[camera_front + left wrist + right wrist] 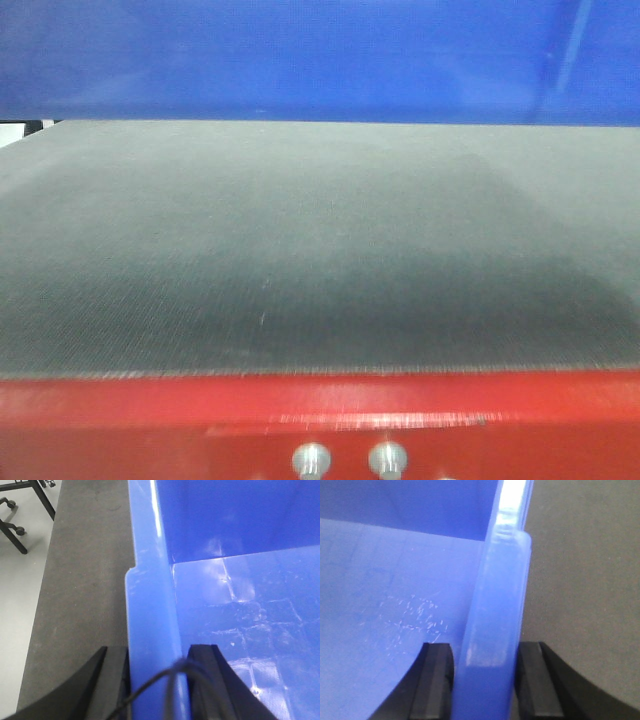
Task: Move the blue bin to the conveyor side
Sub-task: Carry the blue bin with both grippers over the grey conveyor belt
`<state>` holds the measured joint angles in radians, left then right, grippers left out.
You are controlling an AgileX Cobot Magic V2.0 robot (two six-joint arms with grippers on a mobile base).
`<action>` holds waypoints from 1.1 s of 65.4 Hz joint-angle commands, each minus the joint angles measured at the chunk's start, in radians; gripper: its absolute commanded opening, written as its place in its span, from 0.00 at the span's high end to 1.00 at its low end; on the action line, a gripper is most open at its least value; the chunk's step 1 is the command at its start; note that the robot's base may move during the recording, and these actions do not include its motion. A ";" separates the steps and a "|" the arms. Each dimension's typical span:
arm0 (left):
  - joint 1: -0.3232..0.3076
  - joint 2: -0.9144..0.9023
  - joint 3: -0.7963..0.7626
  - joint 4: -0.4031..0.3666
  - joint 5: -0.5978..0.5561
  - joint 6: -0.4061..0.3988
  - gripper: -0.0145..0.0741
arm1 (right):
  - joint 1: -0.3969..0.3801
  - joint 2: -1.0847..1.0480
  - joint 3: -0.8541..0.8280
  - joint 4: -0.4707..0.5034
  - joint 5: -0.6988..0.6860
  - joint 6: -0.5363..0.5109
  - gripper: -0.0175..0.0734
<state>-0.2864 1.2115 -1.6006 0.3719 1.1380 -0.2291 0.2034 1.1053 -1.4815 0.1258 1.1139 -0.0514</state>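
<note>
Left gripper point(155, 680) and right gripper point(487, 680) are clamping rims of the glossy blue plastic bin point(235, 610), balancing it on the dark woven conveyor point(320, 250).

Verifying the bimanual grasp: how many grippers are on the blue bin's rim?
2. The left gripper clamps one side rim of the blue bin, one finger inside, one outside over the conveyor belt. The right gripper clamps the opposite rim the same way.
</note>
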 commanded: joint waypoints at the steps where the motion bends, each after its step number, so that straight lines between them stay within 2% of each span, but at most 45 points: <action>1: 0.002 -0.018 -0.012 0.085 -0.087 0.011 0.85 | -0.001 -0.019 -0.016 -0.020 -0.089 -0.028 0.89; 55: 0.002 -0.018 -0.012 0.085 -0.087 0.011 0.85 | -0.001 -0.019 -0.016 -0.020 -0.089 -0.028 0.89; 72: 0.002 -0.018 -0.012 0.085 -0.217 0.011 0.85 | -0.001 -0.019 -0.016 -0.020 -0.115 -0.028 0.89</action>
<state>-0.2864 1.2115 -1.5991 0.3805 1.0694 -0.2291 0.2034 1.1053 -1.4815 0.1239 1.1114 -0.0436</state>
